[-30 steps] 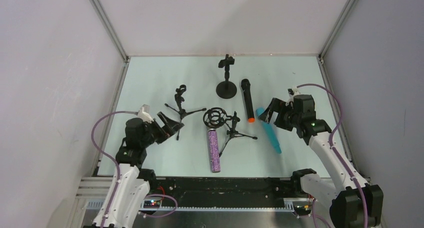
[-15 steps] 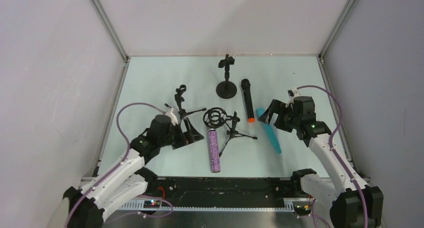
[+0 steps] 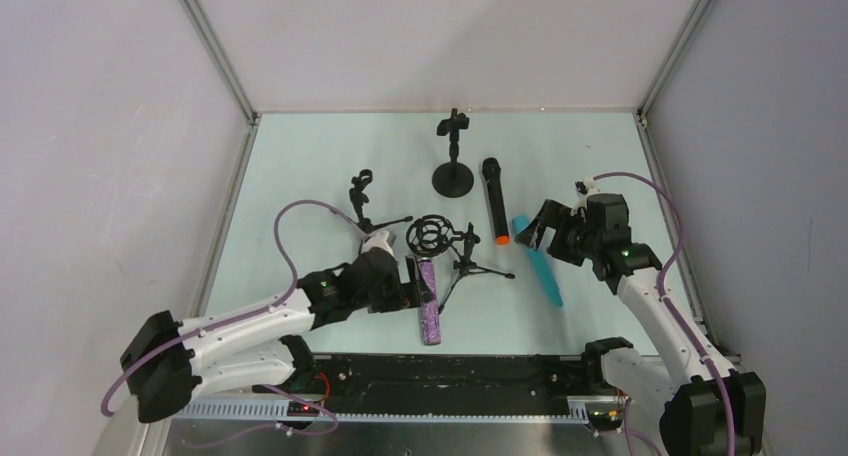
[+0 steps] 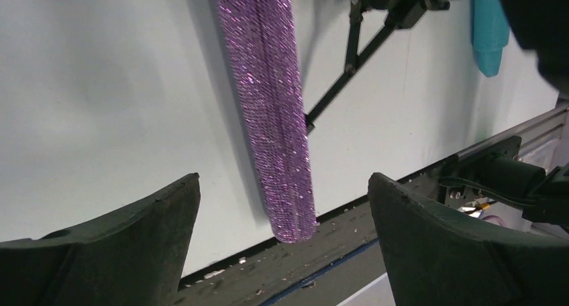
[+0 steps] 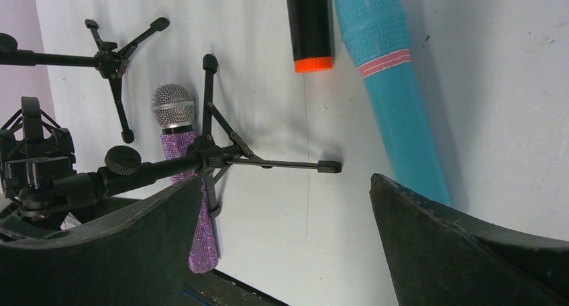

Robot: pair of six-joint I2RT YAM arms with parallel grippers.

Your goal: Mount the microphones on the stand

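The left gripper (image 3: 410,281), low and centre in the overhead view, is spread wide and holds nothing. The glittery purple microphone (image 4: 268,105) lies flat just beside it, showing between its fingers in the wrist view. At mid-right the right gripper (image 3: 537,228) is also wide open and empty, hanging over the cyan microphone (image 3: 540,264). The black microphone (image 3: 493,201) lies just left of that one.
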